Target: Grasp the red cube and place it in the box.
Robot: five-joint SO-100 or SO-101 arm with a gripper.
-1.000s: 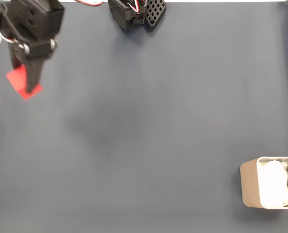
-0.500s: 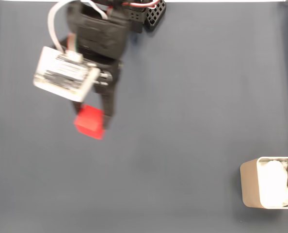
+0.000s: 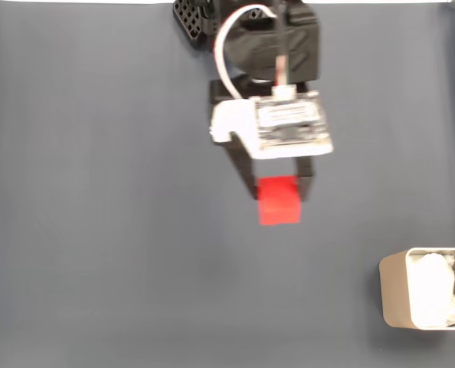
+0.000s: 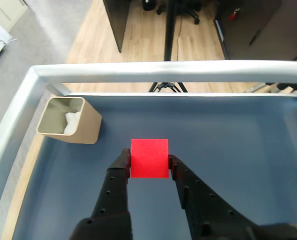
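Fixed view, looking down on a dark blue-grey table (image 3: 97, 230): over the last second the arm has swung from the far left of the table to the top centre, taking the red cube (image 3: 278, 200) with it. A second ago the cube sat at the left edge under the fingers; now it hangs mid-table, approx halfway toward the box (image 3: 391, 299) at the lower right corner. So the grasp looks done and the carry is under way (placing is still to come).

The gripper (image 3: 277, 192) is narrowed onto the cube, one dark finger pressed to each side face. In the wrist view the two black fingers (image 4: 119, 167) flank the red cube (image 4: 149, 158) closely, w/ no gap showing on either side, and the gripper (image 4: 148, 161) points toward the table's far edge.

The beige box (image 4: 83, 127) stands upper left in the wrist view, well apart from the cube, white padding visible inside. Cube and box aren't yet lined up.
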